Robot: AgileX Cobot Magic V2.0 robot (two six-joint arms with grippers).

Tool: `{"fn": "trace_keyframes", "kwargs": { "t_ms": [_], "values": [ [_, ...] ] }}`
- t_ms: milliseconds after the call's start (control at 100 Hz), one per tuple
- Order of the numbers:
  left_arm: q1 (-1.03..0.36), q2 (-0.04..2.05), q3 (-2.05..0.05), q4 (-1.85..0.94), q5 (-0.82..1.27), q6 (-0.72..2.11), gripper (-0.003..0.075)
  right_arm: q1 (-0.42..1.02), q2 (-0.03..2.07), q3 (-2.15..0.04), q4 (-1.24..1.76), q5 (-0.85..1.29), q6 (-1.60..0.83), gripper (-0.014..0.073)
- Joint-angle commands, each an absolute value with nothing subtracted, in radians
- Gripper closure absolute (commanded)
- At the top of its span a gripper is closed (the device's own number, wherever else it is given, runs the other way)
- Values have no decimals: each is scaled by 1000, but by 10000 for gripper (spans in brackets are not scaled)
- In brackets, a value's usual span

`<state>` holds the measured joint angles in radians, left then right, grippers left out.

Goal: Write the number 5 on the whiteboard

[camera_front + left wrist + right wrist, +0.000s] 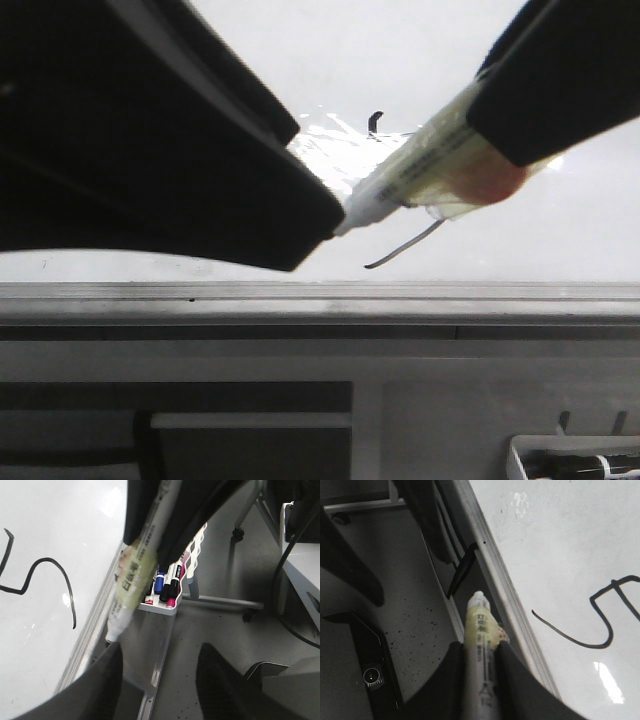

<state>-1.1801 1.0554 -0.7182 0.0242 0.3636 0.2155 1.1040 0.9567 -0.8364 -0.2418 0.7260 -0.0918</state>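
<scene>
Black fingers of the right gripper (pixel 479 672) are clamping together on a white marker (pixel 479 630), its pale yellowed label showing between them; the marker's tip is pointing off the board, past the grey metal rail (pixel 500 587) at the whiteboard's edge, not touching the surface; in the front view the same marker (pixel 420 165) is slanting down from the right arm toward the left gripper (pixel 230 180); the left gripper's fingers (pixel 100 685) are standing apart with nothing between them, hanging beside the board's edge; the number 5 (pixel 605 617) is sitting drawn in thin black strokes on the whiteboard (pixel 560 540), close to the rail, its long curved tail sweeping toward the edge; beyond the board, a white wire tray (pixel 187 562) is holding blue, black and pink markers (pixel 165 585).
</scene>
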Motion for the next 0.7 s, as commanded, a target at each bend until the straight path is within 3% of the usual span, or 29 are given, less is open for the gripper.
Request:
{"fn": "trace_keyframes", "kwargs": {
  "t_ms": [0, 330, 450, 620, 690],
  "values": [
    [-1179, 1056, -759, 27, 295, 215, 413, 1118, 950, -861, -191, 673, -179, 662],
    [-1179, 1098, -759, -52, 258, 215, 436, 1212, 957, -861, -166, 594, -244, 662],
    [-1179, 1098, -759, -67, 203, 215, 520, 1221, 957, -861, -168, 587, -244, 662],
    [-1179, 1098, -759, -67, 187, 215, 740, 1221, 957, -861, -168, 587, -244, 662],
    [-1179, 1098, -759, -67, 189, 215, 741, 1221, 957, -861, -168, 587, -244, 662]
  ]
}}
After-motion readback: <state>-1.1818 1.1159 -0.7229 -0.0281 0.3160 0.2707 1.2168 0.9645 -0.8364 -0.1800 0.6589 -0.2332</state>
